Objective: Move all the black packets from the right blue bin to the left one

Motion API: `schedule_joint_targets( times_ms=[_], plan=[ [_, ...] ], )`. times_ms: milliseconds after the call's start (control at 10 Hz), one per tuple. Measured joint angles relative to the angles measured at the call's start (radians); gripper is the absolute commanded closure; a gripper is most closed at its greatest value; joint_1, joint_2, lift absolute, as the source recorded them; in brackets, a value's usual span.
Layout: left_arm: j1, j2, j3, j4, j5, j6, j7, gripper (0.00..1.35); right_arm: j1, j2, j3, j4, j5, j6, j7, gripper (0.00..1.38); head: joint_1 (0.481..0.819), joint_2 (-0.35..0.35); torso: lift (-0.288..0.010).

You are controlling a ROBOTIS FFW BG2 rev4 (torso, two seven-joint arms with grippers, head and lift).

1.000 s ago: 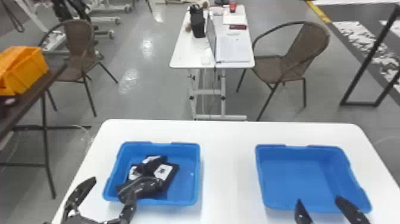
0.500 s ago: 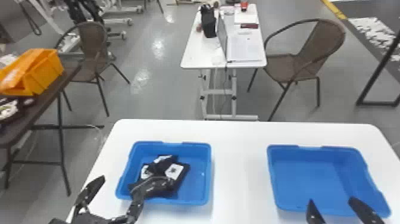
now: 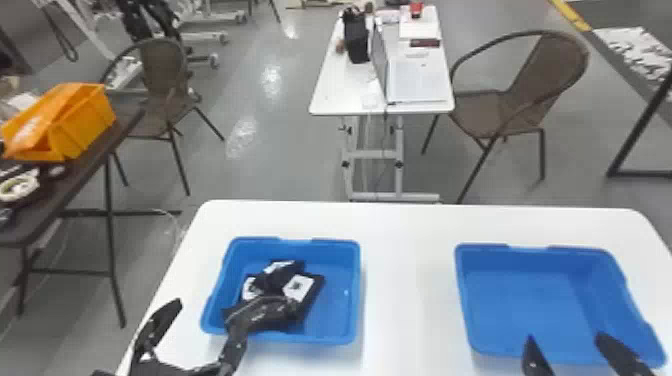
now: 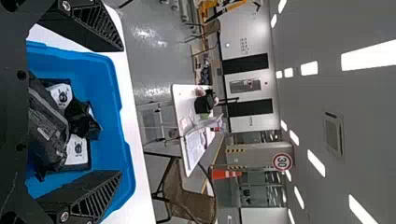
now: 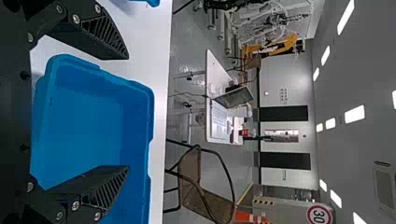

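both left hand (image 3: 234, 306) and right hand (image 3: 565, 336) gape wide open

White, smooth-topped table (image 3: 407, 280) with rounded far corners, extending beyond both grippers. Directly on it stand two open, shallow, rectangular bins: a blue plastic left bin (image 3: 336, 302), ahead of the left gripper (image 3: 231, 304) and overlapped by its inner finger, and a matching blue plastic right bin (image 3: 525, 300), ahead of the right gripper (image 3: 566, 339), whose fingertips overlap its near side.
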Motion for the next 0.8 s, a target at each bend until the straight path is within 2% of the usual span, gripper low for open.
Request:
schedule_joint_targets(
  times_ms=[800],
  plan=[
    [0.000, 0.000, -0.003, 0.005, 0.007, -0.010, 0.006, 0.09, -0.003, 0.000, -0.001, 0.025, -0.018, -0.041, -0.002, 0.20, 0.695, 0.130, 0.000]
  ],
)
